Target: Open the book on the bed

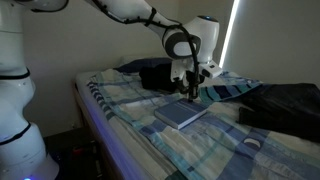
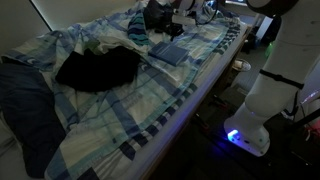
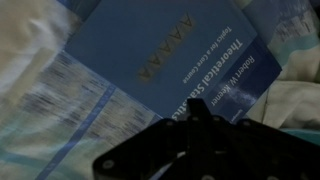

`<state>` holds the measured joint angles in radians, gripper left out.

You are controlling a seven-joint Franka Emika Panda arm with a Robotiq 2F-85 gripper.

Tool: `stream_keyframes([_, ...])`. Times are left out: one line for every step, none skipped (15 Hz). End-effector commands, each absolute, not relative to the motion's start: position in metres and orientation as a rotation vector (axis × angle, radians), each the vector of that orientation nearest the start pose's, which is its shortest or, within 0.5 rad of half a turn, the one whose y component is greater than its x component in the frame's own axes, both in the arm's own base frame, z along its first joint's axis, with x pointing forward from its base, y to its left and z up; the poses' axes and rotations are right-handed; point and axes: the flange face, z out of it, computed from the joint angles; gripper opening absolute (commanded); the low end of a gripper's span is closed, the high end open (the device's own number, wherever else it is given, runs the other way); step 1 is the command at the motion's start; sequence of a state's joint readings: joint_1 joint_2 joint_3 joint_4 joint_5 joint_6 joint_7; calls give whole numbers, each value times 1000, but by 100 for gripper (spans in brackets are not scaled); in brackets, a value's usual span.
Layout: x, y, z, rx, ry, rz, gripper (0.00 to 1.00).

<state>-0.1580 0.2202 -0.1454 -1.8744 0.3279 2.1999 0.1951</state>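
The book (image 1: pixel 180 113) lies closed and flat on the plaid bed (image 1: pixel 200 150), with its blue cover up. It also shows in an exterior view (image 2: pixel 168 52) near the pillow. In the wrist view the cover (image 3: pixel 150 50) takes up the upper middle of the frame, with printed title text. My gripper (image 1: pixel 188 92) points down at the book's far edge, just above or touching it. In the wrist view its dark fingers (image 3: pixel 197 108) meet in a point over the cover and hold nothing.
A black bag (image 2: pixel 98 68) lies on the bed beyond the book and also shows in an exterior view (image 1: pixel 280 103). A dark blue pillow (image 1: pixel 230 90) and a dark item (image 1: pixel 150 70) sit at the head. A small grey object (image 1: pixel 252 143) lies beside the bed.
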Motion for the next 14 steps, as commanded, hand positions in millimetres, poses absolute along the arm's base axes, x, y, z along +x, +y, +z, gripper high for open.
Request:
stream_keyframes([602,-172,408,-2733,968,-175,1])
stream_keyframes([603,-173,407,-2733,970,-176,1])
stream_keyframes([604,-173,408,-2733,970,-178,1])
stream_keyframes([604,-173,408,-2733,970,-180,1])
stream_keyframes([604,-173,409,-2733,970,-181,1])
stream_keyframes([604,-173,409,-2733,970,-181,0])
stream_keyframes([604,-172,409,-2745,952,-175,0])
stream_keyframes([604,-173,410,-2759,945,-175,0])
stream_keyframes([604,-174,412,-2770,937,-175,0])
stream_keyframes([603,-176,414,-2782,928,-178,0])
stream_keyframes([602,-177,415,-2792,920,-178,0])
stream_keyframes([602,-180,416,-2812,925,-183,0])
stream_keyframes([601,-181,417,-2828,919,-177,0])
stream_keyframes([601,-184,417,-2848,902,-180,0])
